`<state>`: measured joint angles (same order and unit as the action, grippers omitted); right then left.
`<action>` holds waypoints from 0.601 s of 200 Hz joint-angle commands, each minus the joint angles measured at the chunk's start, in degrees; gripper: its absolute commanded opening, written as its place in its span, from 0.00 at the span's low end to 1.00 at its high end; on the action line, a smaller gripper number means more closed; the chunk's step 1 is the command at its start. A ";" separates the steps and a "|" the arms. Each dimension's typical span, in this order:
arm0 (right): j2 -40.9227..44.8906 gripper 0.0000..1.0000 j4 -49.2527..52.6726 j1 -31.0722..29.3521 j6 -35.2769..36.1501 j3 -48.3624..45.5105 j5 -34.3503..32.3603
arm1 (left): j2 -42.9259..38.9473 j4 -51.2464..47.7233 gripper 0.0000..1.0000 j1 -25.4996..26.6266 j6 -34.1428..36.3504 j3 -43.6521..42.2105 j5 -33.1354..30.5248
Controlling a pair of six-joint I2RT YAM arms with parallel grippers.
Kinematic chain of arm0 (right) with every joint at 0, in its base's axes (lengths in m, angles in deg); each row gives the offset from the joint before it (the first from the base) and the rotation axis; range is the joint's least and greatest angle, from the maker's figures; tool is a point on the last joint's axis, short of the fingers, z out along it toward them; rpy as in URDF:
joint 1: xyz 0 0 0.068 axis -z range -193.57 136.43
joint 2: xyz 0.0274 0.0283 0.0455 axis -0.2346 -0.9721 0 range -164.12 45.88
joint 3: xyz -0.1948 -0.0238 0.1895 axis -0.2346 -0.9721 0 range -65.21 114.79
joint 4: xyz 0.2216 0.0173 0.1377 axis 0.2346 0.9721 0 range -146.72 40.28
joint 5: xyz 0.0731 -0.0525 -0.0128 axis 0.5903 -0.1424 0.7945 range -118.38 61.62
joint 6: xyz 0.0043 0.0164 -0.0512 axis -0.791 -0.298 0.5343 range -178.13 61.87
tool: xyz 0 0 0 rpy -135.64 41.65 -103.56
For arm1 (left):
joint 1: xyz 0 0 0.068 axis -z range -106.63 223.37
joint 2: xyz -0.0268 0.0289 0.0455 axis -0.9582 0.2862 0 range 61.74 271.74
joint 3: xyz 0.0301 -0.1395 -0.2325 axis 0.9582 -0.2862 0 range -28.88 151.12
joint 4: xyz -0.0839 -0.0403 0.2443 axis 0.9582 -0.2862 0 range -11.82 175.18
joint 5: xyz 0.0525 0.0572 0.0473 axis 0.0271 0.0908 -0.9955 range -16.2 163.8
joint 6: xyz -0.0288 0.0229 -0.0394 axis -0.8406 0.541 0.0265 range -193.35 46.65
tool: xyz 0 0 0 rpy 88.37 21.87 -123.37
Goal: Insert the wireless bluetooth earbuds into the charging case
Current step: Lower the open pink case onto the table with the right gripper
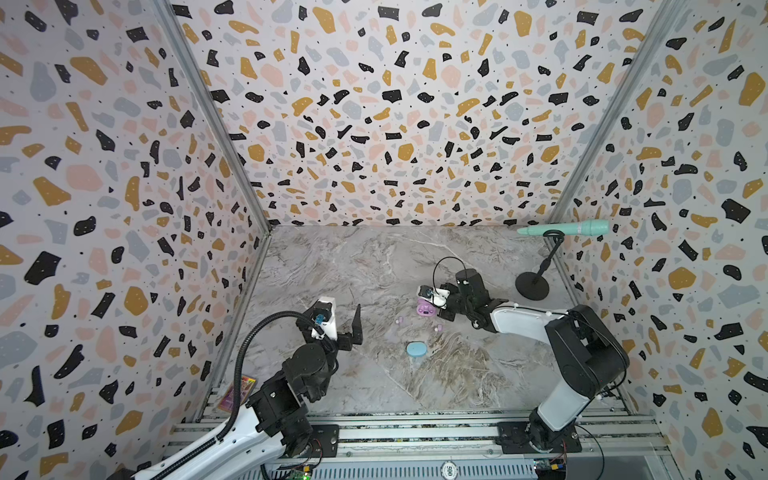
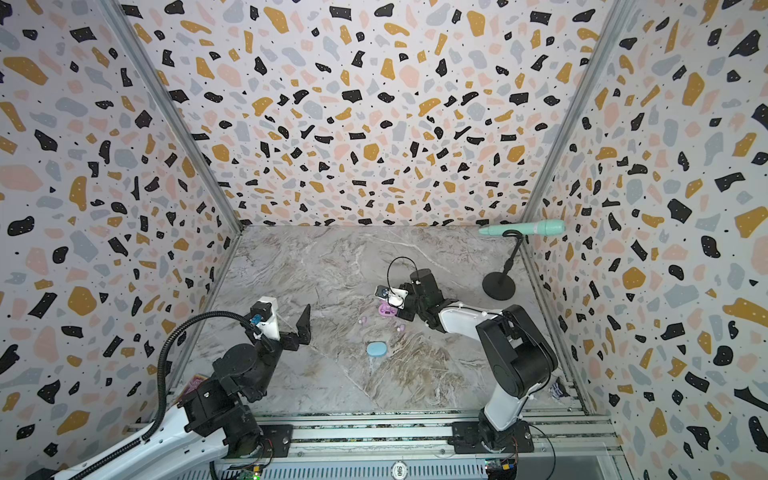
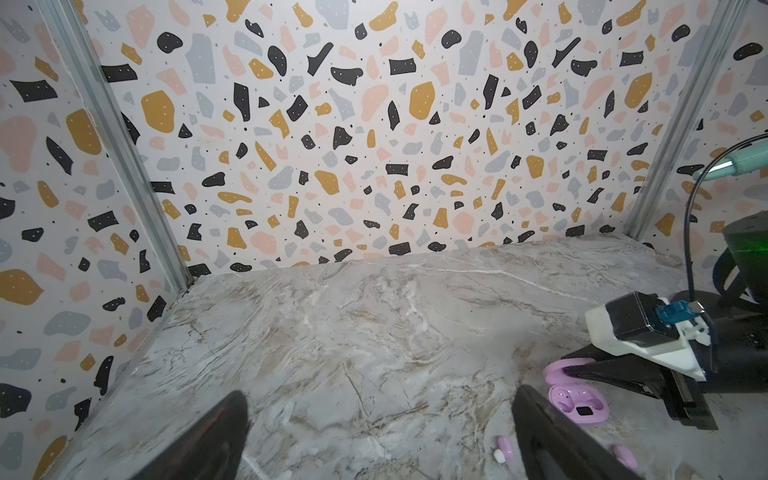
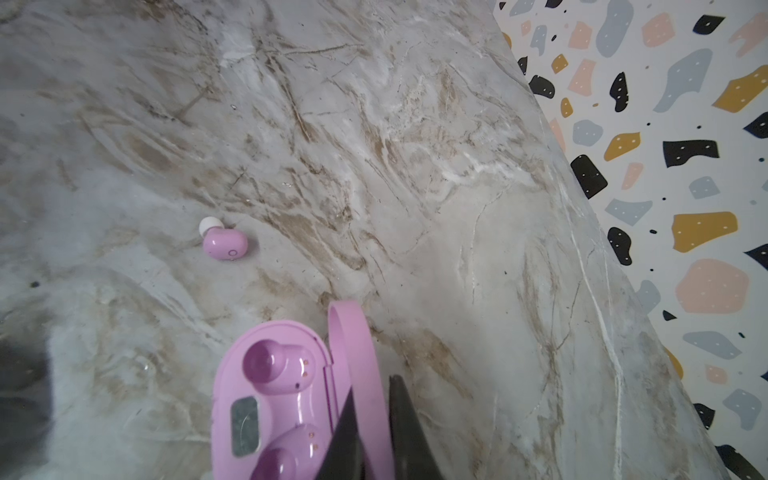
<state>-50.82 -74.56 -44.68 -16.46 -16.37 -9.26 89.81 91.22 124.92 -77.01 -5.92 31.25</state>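
Observation:
The pink charging case (image 4: 270, 395) lies open on the marble table, both of its sockets empty. My right gripper (image 4: 374, 399) is shut on the case's raised lid (image 4: 353, 332), one finger on each side. In both top views the case (image 1: 427, 309) (image 2: 386, 309) sits under that gripper (image 1: 423, 300). Two pale pink earbuds lie loose near it: one (image 1: 400, 320) (image 4: 224, 243) to its left, another (image 1: 436, 328) in front of it. My left gripper (image 1: 343, 323) (image 3: 378, 392) hovers open and empty, left of the earbuds. A shut light blue case (image 1: 416, 349) lies nearer the front.
A teal microphone (image 1: 573, 228) rests on a black stand (image 1: 532, 284) at the back right corner. A colourful card (image 1: 239, 392) lies at the front left edge. Patterned walls close in three sides; metal rails (image 1: 415, 436) run along the front.

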 commanded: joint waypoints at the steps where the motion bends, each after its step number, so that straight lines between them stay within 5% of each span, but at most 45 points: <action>1: -0.77 0.00 -0.83 -0.95 0.29 0.44 0.35 | -0.22 2.28 1.00 0.15 0.53 -0.55 -0.17; 120: -3.47 0.00 -1.64 -2.76 1.72 0.12 -1.38 | -0.29 2.31 1.00 0.19 0.76 -0.72 -0.08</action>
<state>-54.25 -75.65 -46.87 -15.35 -16.39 -10.42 89.81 91.25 124.92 -76.97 -5.97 31.28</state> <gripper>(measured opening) 0.116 0.995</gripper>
